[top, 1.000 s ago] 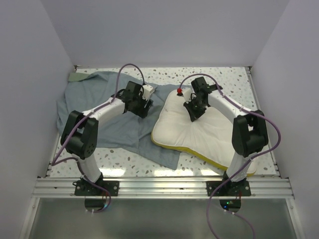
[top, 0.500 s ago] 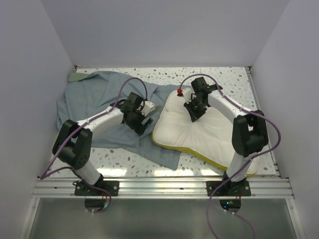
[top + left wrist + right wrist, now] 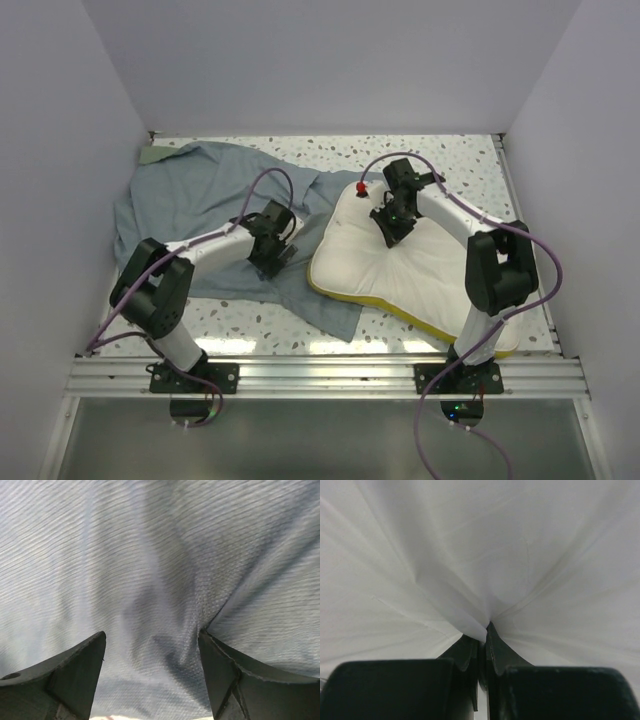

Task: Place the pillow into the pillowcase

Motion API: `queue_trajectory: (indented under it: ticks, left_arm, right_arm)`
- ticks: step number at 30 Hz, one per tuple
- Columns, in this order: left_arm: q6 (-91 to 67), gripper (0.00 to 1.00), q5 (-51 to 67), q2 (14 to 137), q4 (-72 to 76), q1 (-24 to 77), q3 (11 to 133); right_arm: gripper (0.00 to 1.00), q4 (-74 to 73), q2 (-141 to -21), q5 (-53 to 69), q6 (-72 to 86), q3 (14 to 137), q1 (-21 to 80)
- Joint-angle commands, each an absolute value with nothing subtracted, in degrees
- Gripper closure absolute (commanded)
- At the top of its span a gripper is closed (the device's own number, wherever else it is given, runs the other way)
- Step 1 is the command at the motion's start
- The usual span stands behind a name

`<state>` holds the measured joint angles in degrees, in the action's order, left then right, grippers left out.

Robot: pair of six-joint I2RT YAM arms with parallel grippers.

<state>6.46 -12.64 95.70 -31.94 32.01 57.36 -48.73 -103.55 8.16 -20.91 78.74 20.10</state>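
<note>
Left wrist view: the left gripper has its fingers spread, with the tips against the wrinkled grey-blue cloth pillowcase on the left of the speckled table. The right gripper, fingers pressed together, pinches a fold of the plump cream-white, yellow-edged pillow. The pillow lies to the right, its left edge on the cloth.

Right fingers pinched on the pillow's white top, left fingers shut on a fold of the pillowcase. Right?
Not quite. The left gripper is open: the left wrist view shows its fingers spread apart, with the grey-blue pillowcase lying unpinched between them. The right gripper is indeed shut on a pinch of the pillow.
</note>
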Motion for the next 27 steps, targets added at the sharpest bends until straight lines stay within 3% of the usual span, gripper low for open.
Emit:
queue_trajectory:
  ticks: [1, 7, 14, 18, 19, 23, 27]
  left_arm:
    - [6.1, 0.23, -22.2, 89.5, -31.0, 32.0, 56.0]
    - [6.9, 0.35, -24.6, 81.2, -34.7, 30.2, 54.8]
    - [7.6, 0.45, -18.6, 75.7, -35.6, 29.1, 53.7]
    - [6.9, 0.66, -13.7, 72.0, -31.6, 29.1, 52.7]
    - [7.7, 0.66, -12.0, 71.2, -30.2, 29.1, 52.4]
    - [10.0, 0.30, -0.3, 73.5, -27.5, 29.3, 55.6]
    - [9.5, 0.23, -0.4, 84.6, -27.2, 29.4, 59.2]
  right_arm:
    - [1.00, -50.1, -104.4, 4.1, -22.2, 77.0, 19.5]
    - [1.00, -49.8, -104.4, 4.2, -22.8, 76.7, 19.5]
    - [1.00, -51.3, -103.4, 6.2, -23.1, 77.9, 19.6]
    - [1.00, -52.9, -102.2, 8.6, -23.6, 78.8, 19.6]
    - [1.00, -53.6, -101.9, 9.7, -23.8, 79.3, 19.5]
    - [1.00, -54.9, -100.6, 10.7, -24.1, 80.4, 19.7]
    - [1.00, -55.3, -100.5, 10.5, -24.3, 80.6, 19.7]
